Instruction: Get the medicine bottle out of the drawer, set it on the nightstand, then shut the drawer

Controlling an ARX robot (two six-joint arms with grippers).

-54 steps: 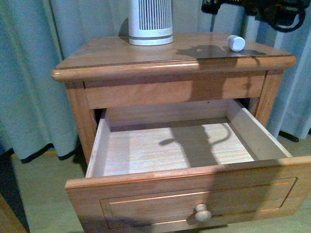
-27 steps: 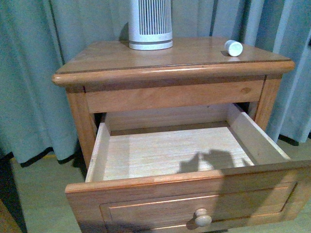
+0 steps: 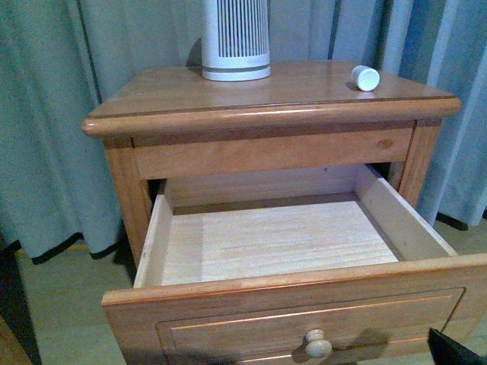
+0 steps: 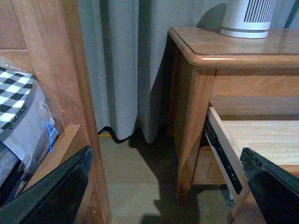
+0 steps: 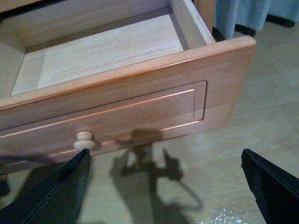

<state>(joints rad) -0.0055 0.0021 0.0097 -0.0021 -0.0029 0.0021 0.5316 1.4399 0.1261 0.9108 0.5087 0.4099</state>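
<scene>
Bottle (image 3: 366,77) lying on its side at the nightstand's (image 3: 228,91) right rear corner, well apart from both grippers. Drawer (image 3: 304,304) pulled out, knob (image 5: 84,140) just beside the right gripper (image 5: 163,186) (spread wide). Left gripper (image 4: 168,186) wide too, down beside the nightstand.

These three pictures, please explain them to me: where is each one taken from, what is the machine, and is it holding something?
A robot with two arms took them. One camera sits on its body and faces the nightstand; its drawer stands open and empty. On top lie a small white medicine bottle on its side and a tall white slatted device. The other two cameras sit on the wrists. The dark shapes at their lower corners are gripper fingers: left gripper beside the nightstand, right gripper before the drawer front. Both are open, holding nothing.
</scene>
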